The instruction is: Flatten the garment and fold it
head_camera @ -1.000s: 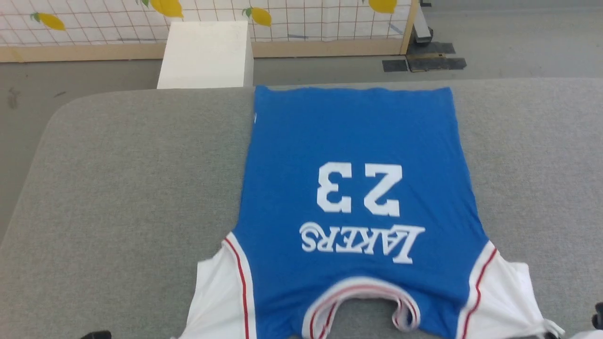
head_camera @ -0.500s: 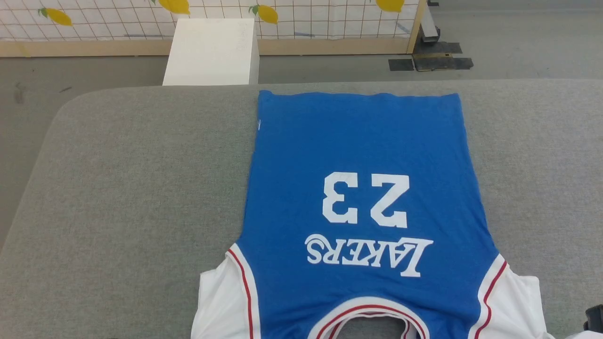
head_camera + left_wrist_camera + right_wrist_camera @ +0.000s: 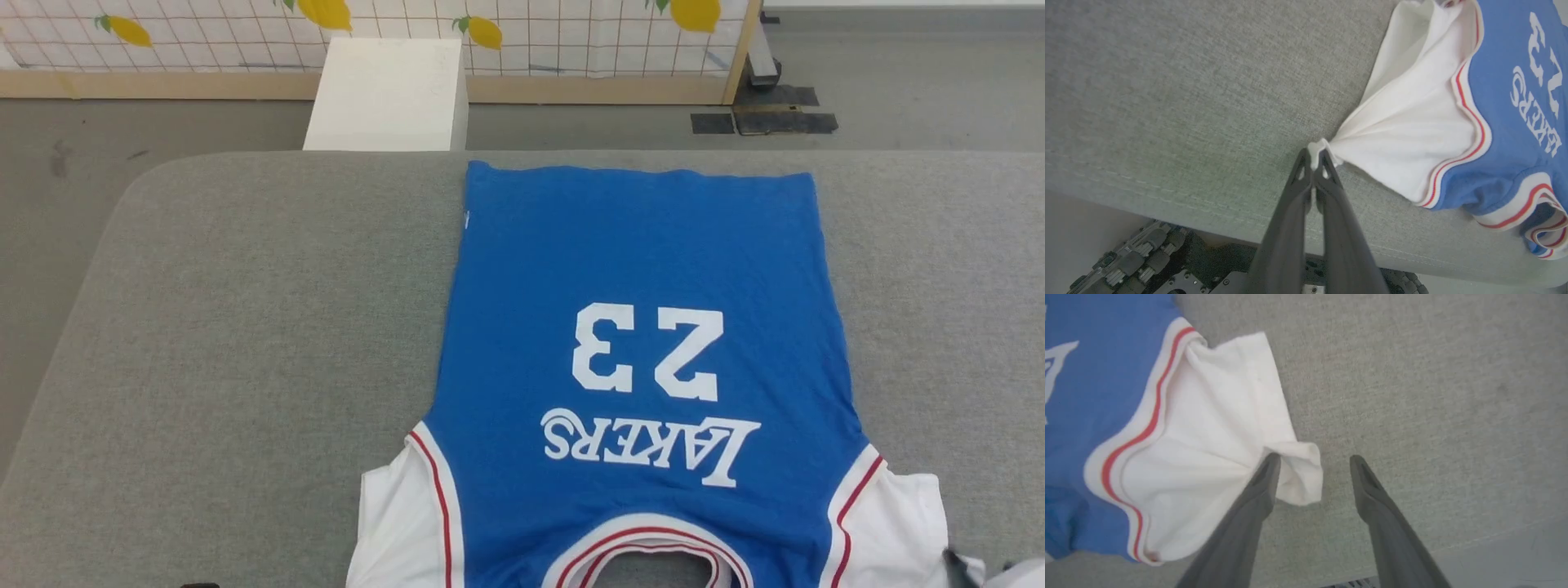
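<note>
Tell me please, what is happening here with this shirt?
A two-armed robot is laying out a blue and white shirt on a grey padded table. Its left pincer is shut on the tip of one white sleeve, pulling it taut. The right pincer stands open at the corner of the other sleeve, gripping nothing. The shirt lies flat, print up, not yet folded.

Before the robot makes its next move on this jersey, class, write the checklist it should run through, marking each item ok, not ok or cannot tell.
1. Blue body of the garment flat on the table, print up: ok.
2. Grip of the left gripper on the left sleeve: ok, shut on its tip.
3. Grip of the right gripper on the right sleeve: not ok, jaws open, corner lying loose.
4. Both sleeves smooth: not ok, creased.
5. Straight hem: ok.
</note>
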Motion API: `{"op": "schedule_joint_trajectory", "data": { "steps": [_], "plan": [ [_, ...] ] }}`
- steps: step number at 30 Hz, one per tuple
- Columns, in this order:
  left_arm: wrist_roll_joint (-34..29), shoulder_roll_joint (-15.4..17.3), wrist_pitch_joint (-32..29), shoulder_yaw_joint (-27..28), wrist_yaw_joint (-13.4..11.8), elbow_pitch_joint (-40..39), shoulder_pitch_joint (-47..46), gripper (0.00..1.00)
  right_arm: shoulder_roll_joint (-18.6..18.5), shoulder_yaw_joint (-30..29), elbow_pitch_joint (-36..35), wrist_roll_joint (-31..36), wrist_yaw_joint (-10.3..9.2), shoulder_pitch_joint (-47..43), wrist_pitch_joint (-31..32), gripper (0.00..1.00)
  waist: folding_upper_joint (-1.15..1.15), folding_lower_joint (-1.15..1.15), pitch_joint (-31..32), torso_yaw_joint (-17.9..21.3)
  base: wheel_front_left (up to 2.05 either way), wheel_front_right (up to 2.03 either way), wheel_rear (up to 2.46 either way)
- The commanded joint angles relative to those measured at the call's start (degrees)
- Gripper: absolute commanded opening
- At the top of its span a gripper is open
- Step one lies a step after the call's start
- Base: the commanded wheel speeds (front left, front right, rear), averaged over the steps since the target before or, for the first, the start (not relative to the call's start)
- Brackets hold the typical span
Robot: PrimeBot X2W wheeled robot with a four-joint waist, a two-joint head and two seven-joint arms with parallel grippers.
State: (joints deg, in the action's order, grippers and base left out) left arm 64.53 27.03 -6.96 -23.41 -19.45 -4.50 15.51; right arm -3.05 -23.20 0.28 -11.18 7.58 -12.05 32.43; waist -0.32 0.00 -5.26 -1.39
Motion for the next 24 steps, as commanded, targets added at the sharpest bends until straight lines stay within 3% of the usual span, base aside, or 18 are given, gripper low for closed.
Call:
{"op": "schedule_joint_trajectory", "data": {
  "steps": [1, 6, 14, 18, 24],
  "plan": [
    [-0.55, 0.19, 0.01, -0.08, 0.09, -0.16, -0.03, 0.00, 0.04, 0.04, -1.65, -0.34, -0.09, 0.81, -2.13, 1.00, 0.32, 0.00, 0.24, -0.26, 0.00, 0.00, 0.00],
    [-1.21, 0.61, -0.35, -0.51, -0.18, -1.13, -0.57, 0.00, 0.00, -0.17, -2.58, -1.17, -0.09, 7.56, -12.31, 1.00, 0.32, 0.00, -0.11, -1.15, 0.00, 0.00, 0.00],
    [-2.40, 0.89, -0.81, -0.75, -0.63, -3.97, -3.43, 0.00, -5.03, 2.37, 10.60, -2.26, -0.09, 26.01, -23.95, 1.00, 0.32, 0.00, -5.87, -3.39, 0.00, 0.00, 0.00],
    [-3.13, 0.59, -0.59, -0.78, -0.69, -4.84, -5.50, 0.00, -8.90, 2.86, 18.05, -2.06, -0.09, 36.69, -24.79, 1.00, 0.32, 0.00, -10.58, -5.17, 0.00, 0.00, 0.00],
    [-4.57, -0.30, 0.18, -1.08, -0.51, -6.09, -9.08, 0.00, -14.26, 4.06, 25.96, -1.66, -0.09, 52.45, -19.37, 1.00, 0.32, 0.00, -19.55, -7.76, 0.00, 0.00, 0.00]
  ]
}}
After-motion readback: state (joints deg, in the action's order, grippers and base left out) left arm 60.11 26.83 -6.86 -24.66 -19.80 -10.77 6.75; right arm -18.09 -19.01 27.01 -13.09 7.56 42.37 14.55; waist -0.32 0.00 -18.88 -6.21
